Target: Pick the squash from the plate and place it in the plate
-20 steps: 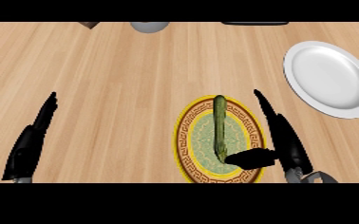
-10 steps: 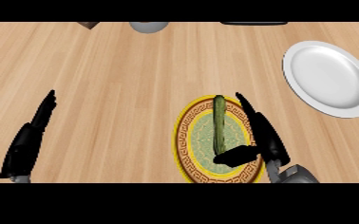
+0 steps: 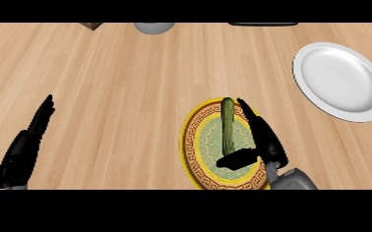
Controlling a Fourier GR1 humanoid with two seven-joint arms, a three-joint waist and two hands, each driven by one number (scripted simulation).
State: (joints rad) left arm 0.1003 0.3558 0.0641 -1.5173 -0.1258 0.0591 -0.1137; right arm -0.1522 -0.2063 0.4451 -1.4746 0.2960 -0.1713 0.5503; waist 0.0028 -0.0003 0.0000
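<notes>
A long green squash [image 3: 228, 123] lies lengthwise on a yellow patterned plate [image 3: 195, 137] near the counter's front. My right hand [image 3: 263, 138] rests over the plate's right side, its straight fingers running along the squash's right flank and its thumb [image 3: 237, 159] crossing the squash's near end. The fingers are not curled round it. A plain white plate [image 3: 335, 81] sits at the right edge, farther back. My left hand [image 3: 27, 142] stays open at the lower left, fingers pointing up.
At the back edge a grey round object [image 3: 153, 27], a brown corner [image 3: 91, 25] and a dark flat item [image 3: 263, 24] are partly cut off. Bare wooden counter [image 3: 131, 78] lies between the plates.
My right hand has slid left onto the patterned plate, closing against the squash, and the thumb now lies over its near end. The left hand has barely moved.
</notes>
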